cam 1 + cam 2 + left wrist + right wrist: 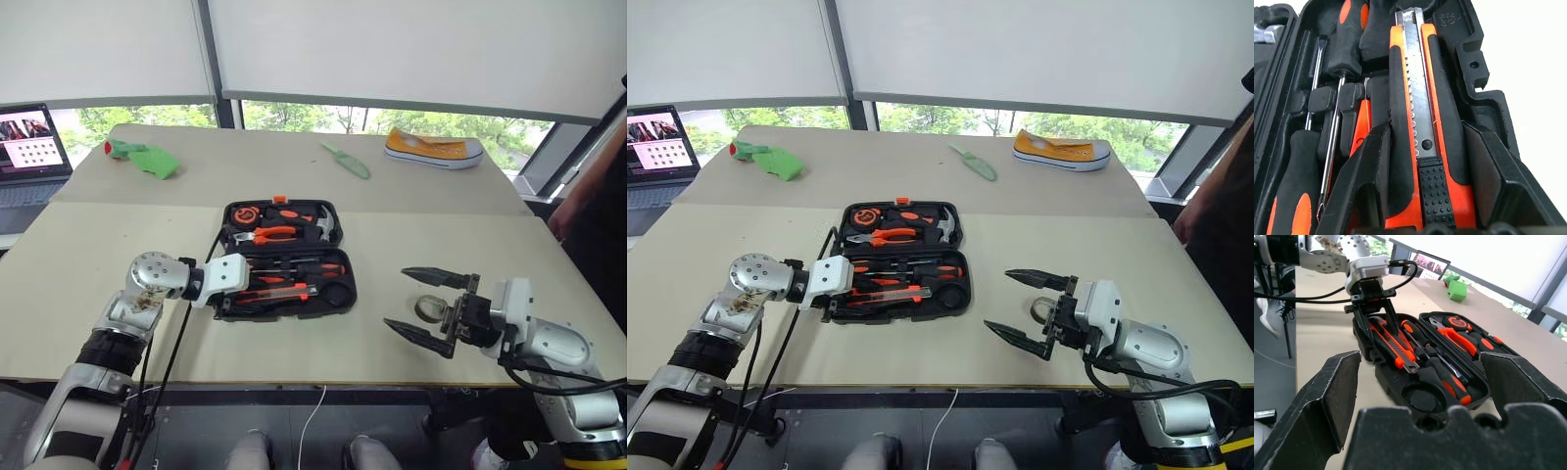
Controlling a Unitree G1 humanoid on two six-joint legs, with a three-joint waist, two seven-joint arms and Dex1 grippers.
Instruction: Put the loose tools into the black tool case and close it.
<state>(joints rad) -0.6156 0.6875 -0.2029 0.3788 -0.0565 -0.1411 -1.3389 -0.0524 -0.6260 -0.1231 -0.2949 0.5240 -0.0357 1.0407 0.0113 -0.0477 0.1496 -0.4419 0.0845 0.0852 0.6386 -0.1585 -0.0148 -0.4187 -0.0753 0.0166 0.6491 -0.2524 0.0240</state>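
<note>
The black tool case [351, 284] lies open at the middle of the table. Its near half holds two screwdrivers [299, 266] and the orange-and-black utility knife [1415, 98], which rests in its slot. My left gripper [1425, 127] reaches in from the case's left end, its fingers [1366, 166] pressed against both sides of the knife's handle. To the right of the case my right gripper [396, 298] hovers wide open, holding nothing. The small grey tape roll [428, 308] lies on the table just behind its fingers.
The case's far half holds pliers [269, 233], a hammer [323, 223] and a tape measure [245, 213]. Towards the back of the table are a pale green trowel [345, 160], a yellow shoe [433, 149] and a green object [147, 159]. A laptop [29, 147] stands far left. A person [588, 196] stands at the right edge.
</note>
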